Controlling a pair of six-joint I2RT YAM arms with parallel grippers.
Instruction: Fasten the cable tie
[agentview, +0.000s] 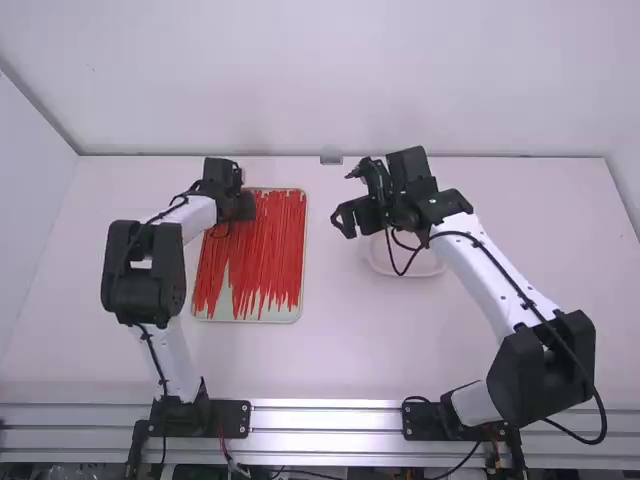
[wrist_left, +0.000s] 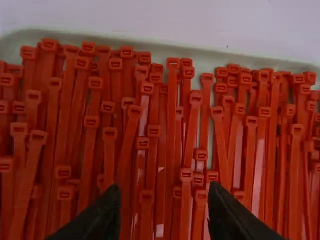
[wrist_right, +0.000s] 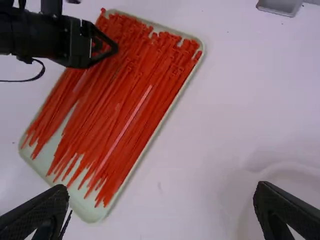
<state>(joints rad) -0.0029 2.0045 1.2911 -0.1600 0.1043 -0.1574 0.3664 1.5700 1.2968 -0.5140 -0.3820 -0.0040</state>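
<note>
Table (agentview: 330, 350), white, taken from its centre in the high view. Tray (agentview: 250, 319): pale, rectangular, at about 10 o'clock, long axis running 6 to 12. Cable ties (agentview: 255, 250): orange-red, loose, heaped lengthwise in the tray and covering nearly all of it. Their pointed tails are toward 6 and their square heads bunched toward 12, none seen looped or fastened. White shallow dish (agentview: 380, 262): at about 2 o'clock, apart from the tray, partly under the right arm. Right gripper (wrist_right: 160, 200): fingers spread very wide, nothing between them. It hangs over bare table between the tray's far half and the dish and touches neither. Left gripper (wrist_left: 162, 189): at the tray's 11 o'clock corner, pointed down over the head ends of the ties. Its fingers are moderately parted with several tie heads lying in the gap, and none is pinched. Whether the tips rest on the pile, cannot tell. Small grey block (agentview: 331, 157): at 12 o'clock on the table's far edge, against the wall.
</note>
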